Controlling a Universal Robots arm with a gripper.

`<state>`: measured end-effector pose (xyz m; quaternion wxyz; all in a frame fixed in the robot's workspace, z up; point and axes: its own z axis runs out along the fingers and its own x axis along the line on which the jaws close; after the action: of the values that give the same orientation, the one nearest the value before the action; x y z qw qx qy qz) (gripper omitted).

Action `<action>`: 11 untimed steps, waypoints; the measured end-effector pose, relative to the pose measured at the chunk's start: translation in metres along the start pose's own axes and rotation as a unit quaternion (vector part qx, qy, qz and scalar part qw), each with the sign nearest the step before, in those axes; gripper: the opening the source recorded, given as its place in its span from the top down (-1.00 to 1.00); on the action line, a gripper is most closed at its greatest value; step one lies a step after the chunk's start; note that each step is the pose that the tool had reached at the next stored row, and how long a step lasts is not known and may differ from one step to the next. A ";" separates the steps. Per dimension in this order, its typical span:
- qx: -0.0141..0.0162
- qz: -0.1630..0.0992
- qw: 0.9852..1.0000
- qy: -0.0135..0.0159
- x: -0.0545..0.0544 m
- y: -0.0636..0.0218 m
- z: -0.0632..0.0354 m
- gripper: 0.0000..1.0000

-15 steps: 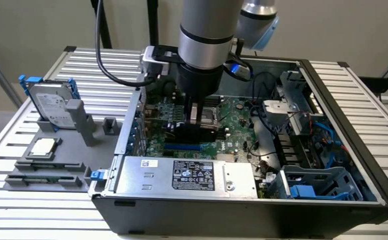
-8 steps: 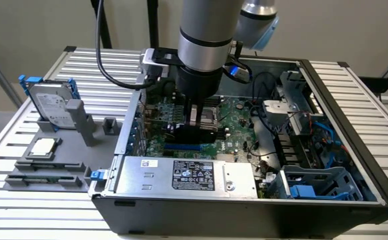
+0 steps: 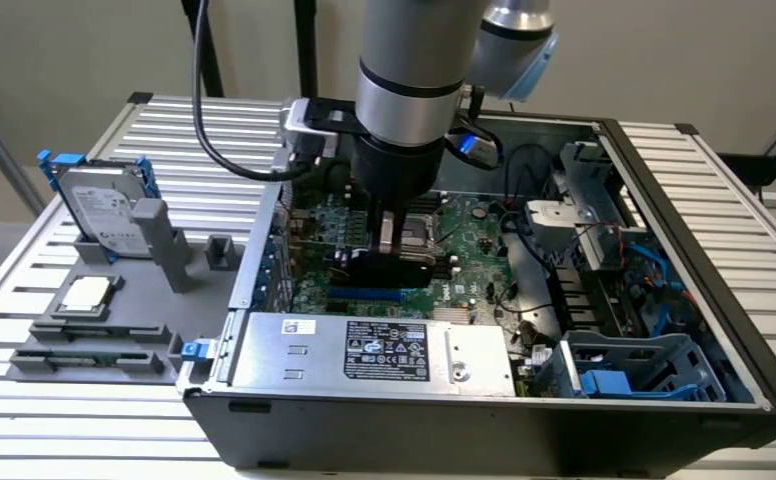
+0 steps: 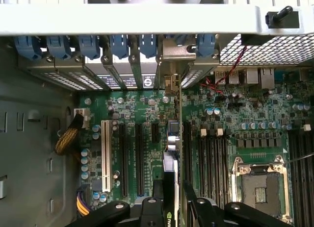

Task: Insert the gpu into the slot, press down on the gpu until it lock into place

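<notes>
Slatted table [image 3: 708, 200], arm [image 3: 408, 70] vertical inside case [image 3: 495, 430] — fingers [image 4: 158, 197] pinching upright gpu [image 3: 395, 268]

Dell logo legible on the motherboard. PSU label [image 3: 388, 352], lower centre of exterior view: b/w print too small to read. Hard drive label [image 3: 101, 215], left of frame: same. Bracket stickers [image 4: 128, 81] in wrist view: illegible too.

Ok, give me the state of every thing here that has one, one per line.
case: lying flat, open on top.
gripper: shut on the gpu, down inside the case.
gpu: held on edge over the slot; seating cannot be told.
slot: part of its blue strip shows below the card.
hard drive: standing upright outside the case.
</notes>
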<state>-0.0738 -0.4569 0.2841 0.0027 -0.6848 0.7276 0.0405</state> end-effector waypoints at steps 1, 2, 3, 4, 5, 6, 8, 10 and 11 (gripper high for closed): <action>0.000 0.000 1.000 0.000 0.000 -0.0001 0.0010 0.48; 0.000 0.000 1.000 0.000 0.000 -0.0001 0.0017 0.48; 0.000 0.000 1.000 0.000 0.000 -0.0001 0.0026 0.48; 0.000 0.000 1.000 0.000 0.000 -0.0002 0.0035 0.48; 0.000 -0.001 1.000 0.000 0.000 -0.0002 0.0045 0.48; 0.000 -0.001 1.000 0.000 0.000 -0.0003 0.0056 0.48; 0.000 -0.004 1.000 0.000 0.000 -0.0004 0.0074 0.48; 0.000 -0.009 1.000 0.001 0.000 -0.0005 0.0087 0.48; -0.001 -0.012 1.000 0.001 0.000 -0.0005 0.0092 0.48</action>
<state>-0.0738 -0.4566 0.2749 0.0019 -0.6936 0.7192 0.0401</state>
